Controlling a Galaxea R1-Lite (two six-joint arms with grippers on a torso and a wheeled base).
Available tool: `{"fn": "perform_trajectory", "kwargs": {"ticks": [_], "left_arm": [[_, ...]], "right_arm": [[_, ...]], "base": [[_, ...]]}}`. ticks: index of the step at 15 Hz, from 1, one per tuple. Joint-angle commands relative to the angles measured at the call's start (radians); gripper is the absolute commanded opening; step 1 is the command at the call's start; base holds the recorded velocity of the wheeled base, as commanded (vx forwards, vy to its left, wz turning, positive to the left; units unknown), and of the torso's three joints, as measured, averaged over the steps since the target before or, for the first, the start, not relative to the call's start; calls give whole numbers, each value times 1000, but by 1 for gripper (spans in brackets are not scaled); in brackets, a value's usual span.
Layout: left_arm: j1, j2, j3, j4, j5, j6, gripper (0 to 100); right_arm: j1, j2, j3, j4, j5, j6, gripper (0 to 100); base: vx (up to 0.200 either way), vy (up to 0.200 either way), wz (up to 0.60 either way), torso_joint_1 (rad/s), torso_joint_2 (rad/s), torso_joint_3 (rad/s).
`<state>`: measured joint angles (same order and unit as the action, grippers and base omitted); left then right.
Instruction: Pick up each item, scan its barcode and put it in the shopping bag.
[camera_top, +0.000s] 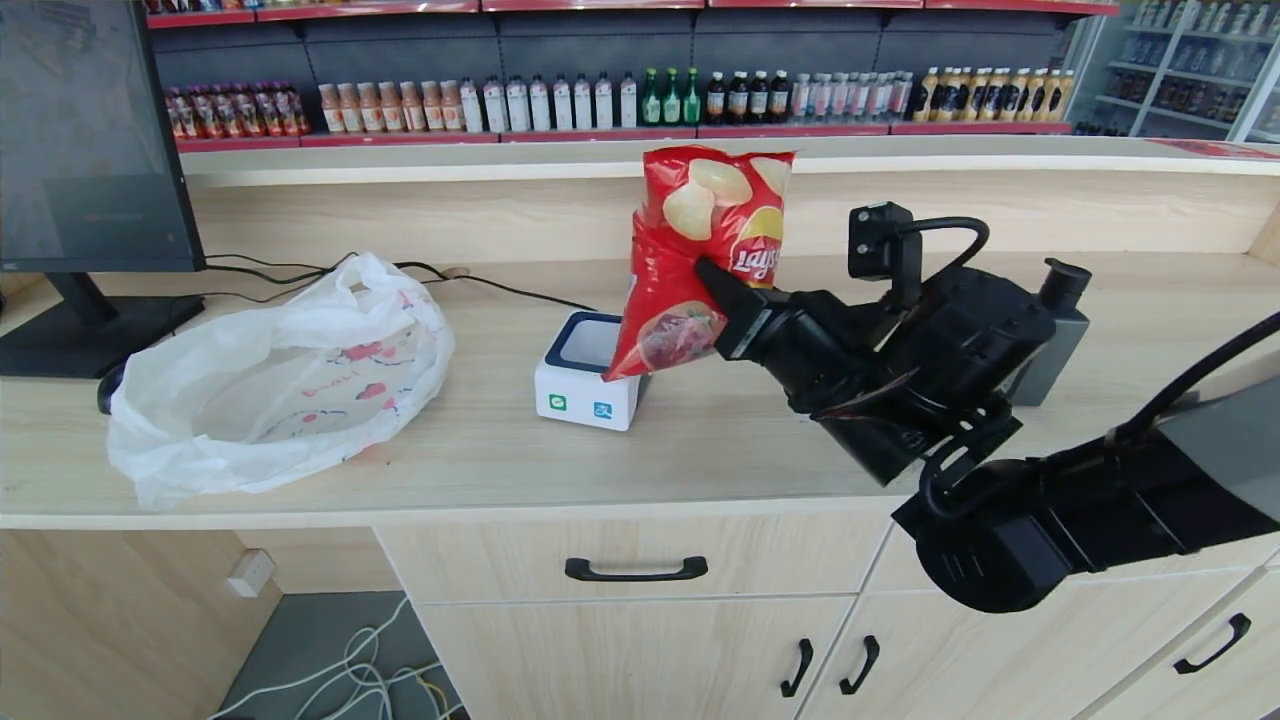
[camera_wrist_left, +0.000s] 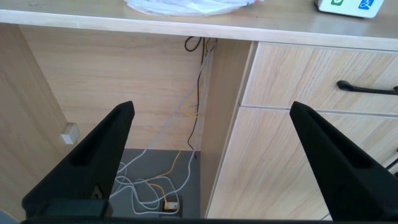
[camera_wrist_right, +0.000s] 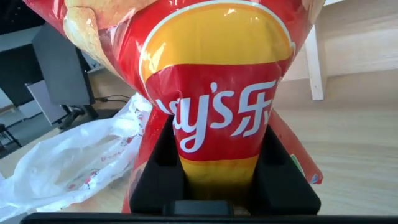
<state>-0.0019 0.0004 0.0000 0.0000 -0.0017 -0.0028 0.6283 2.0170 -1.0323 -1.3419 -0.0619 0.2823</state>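
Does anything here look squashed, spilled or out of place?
Only the chip bag: the right gripper pinches its middle, creasing it, and it hangs tilted above the scanner. Nothing is spilled.

Wooden counter (camera_top: 700, 450) with drawers (camera_top: 480, 560) — bottle shelves (camera_top: 600, 100) behind, monitor (camera_top: 90, 140) left.

Shop, checkout area. Red-edged shelves (camera_top: 600, 135) at the back, lined with rows of bottled drinks (camera_top: 560, 102); glass-door drinks cooler (camera_top: 1180, 70) far right. Light wood bench (camera_top: 700, 450) with drawers (camera_top: 480, 565) carries a dark till monitor (camera_top: 90, 140), small white payment scanner box (camera_top: 588, 390), white plastic shopping bag (camera_top: 280, 380)
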Motion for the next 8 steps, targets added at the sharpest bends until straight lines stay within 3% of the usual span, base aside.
{"fn": "perform_trajectory", "kwargs": {"ticks": [1,8], "left_arm": [[0,0,0,0,0,0,100],[0,0,0,0,0,0,100]], "right_arm": [[-4,77,-52,6,-18,-22,0],[-6,112,-38,-39,-6,-71,0]], "base": [[0,0,0,0,0,0],[0,0,0,0,0,0]]}}
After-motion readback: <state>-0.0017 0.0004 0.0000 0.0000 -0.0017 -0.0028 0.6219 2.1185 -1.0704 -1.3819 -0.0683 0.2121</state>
